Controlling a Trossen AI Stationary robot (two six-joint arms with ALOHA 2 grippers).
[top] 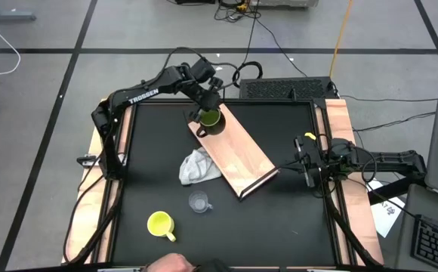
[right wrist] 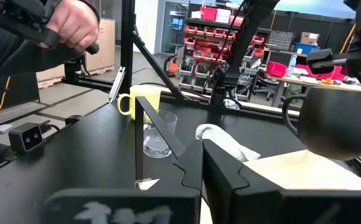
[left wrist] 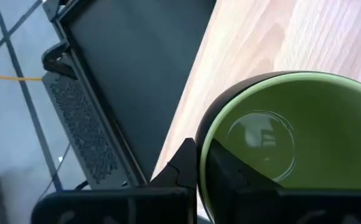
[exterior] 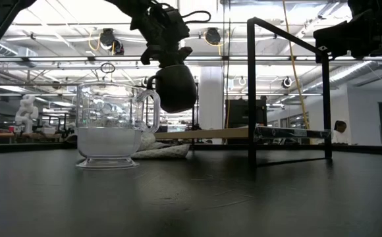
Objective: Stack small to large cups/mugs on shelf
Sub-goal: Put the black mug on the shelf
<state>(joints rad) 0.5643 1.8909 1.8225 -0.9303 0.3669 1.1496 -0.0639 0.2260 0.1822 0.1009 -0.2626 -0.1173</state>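
We are seeing left gripper [top: 207,108] clamping dark green mug [top: 210,120] rim, holding it above shelf [top: 242,155] far end. Right gripper [top: 307,168] idling closed, empty, beside black tabletop [top: 279,211]. Person's hand [right wrist: 75,25] showing beyond table.

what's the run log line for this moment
left gripper: shut on green mug, held above shelf | right gripper: shut, idle at table's right | yellow mug, glass cup: on table

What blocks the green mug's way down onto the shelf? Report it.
Nothing visible. The left gripper holds the dark green mug by its rim above the shelf, and the board beneath it is bare. The white cloth lies beside the shelf.
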